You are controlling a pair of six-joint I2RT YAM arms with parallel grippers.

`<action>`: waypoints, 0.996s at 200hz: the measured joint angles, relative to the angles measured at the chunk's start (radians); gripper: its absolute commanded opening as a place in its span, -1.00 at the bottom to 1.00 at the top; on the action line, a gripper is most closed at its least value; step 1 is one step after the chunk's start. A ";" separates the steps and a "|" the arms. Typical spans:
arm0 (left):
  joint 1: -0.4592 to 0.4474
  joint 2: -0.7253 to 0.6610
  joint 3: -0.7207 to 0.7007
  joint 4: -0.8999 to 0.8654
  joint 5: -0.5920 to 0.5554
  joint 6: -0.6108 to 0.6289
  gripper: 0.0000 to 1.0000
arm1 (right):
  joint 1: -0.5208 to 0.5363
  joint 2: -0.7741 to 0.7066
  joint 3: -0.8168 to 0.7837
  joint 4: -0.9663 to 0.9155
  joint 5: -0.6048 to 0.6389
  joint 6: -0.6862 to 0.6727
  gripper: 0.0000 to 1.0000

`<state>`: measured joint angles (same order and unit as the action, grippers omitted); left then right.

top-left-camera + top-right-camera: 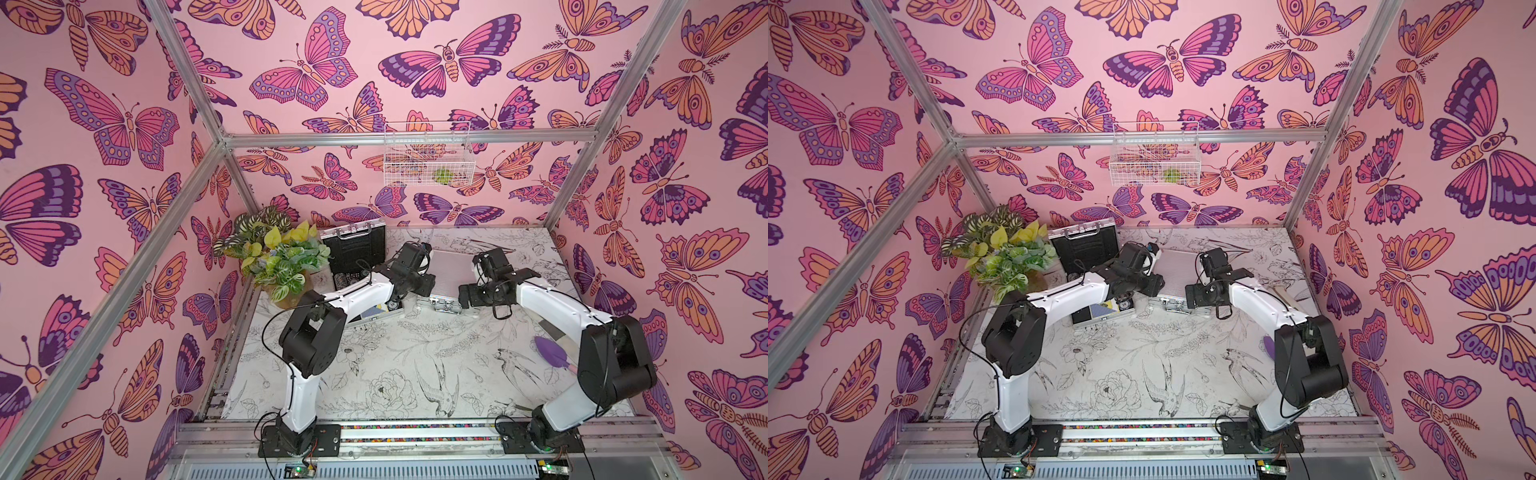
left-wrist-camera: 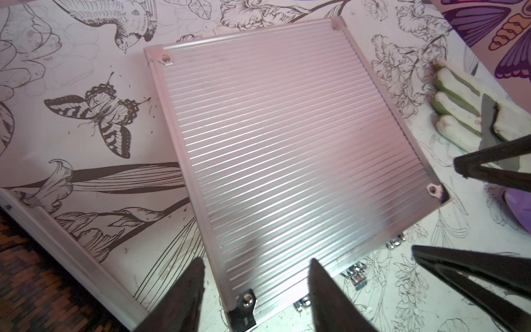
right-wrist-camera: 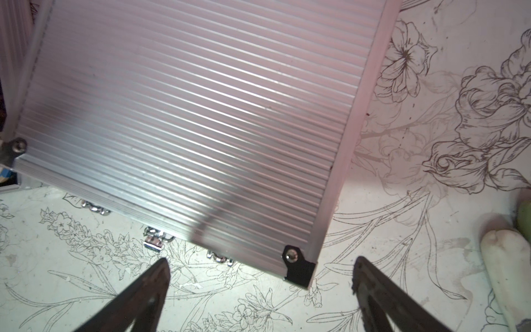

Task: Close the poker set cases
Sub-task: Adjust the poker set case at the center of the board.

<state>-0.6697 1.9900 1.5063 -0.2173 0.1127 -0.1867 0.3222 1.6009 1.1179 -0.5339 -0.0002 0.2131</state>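
Top views are both giving me the whole booth. Reading from the left, a leafy plant is crowding the far corner of the tabletop. Just beside it the open poker case is standing with its black-lined lid upright near the back wall, and its base tray is lying partly under the left arm. That arm is reaching past the tray. In the left wrist view the left hand is hovering over a front corner of the closed poker case, its fingers parted to a middling gap and, as far as I am seeing, clasping nothing. This second case is lying flat mid-tabletop with its ribbed lid down. Its latches are poking out along the front edge, and I cannot tell whether they are snapped. The right hand is hanging just off the other front corner, spread wide and empty. Further right a white glove and a purple tool are lying idle. To my eye the middle case's lid is looking finished, so the step in hand is turning to the open case. I am judging that the left hand needs to swing back toward the plant, get behind the top edge of the upright lid and tip it forward. The arm needs to be clearing the tray first, so the lid is not coming down on it, and the leaves are leaving little room there.
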 measured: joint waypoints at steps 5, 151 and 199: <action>0.000 0.000 0.002 -0.001 0.003 0.002 -0.16 | 0.000 0.000 0.000 0.000 0.000 0.000 1.00; 0.000 0.103 0.031 0.059 0.081 -0.065 -1.00 | 0.000 0.046 0.015 0.014 -0.029 -0.002 0.93; 0.017 0.106 -0.034 0.190 0.121 -0.106 -1.00 | 0.014 0.046 0.020 0.014 -0.039 -0.004 0.90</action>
<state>-0.6529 2.0964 1.4727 -0.0273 0.2340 -0.2924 0.3359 1.6470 1.1381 -0.5201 -0.0387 0.2092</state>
